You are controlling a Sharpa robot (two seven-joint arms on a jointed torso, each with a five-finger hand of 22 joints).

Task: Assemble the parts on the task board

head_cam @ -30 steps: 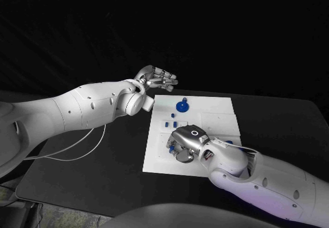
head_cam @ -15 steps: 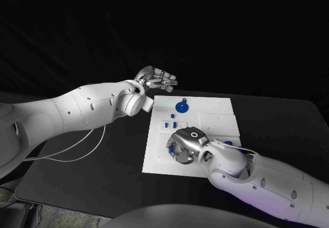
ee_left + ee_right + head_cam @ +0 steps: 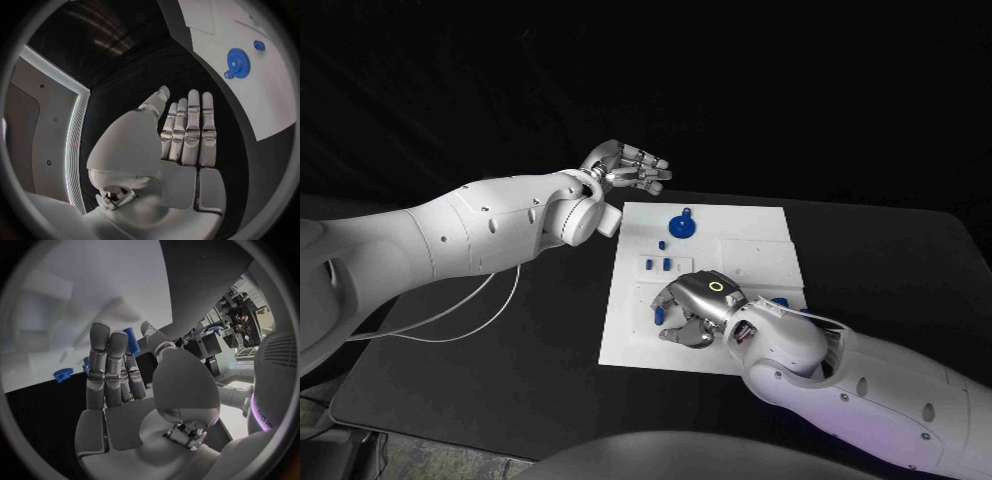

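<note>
**Inspector A:** Checking the right hand: it sits low over the near half of the task board, fingers curled downward. In the right wrist view a small blue part stands against its fingertips. Whether it is truly pinched, I cannot tell.

**Inspector B:** And the left hand?

**Inspector A:** Raised off the board's far left corner, fingers straight, side by side, holding nothing and touching nothing.

**Inspector B:** Other parts?

**Inspector A:** A blue gear lies on the board's far half; small blue pegs lie between it and the right hand.
</note>
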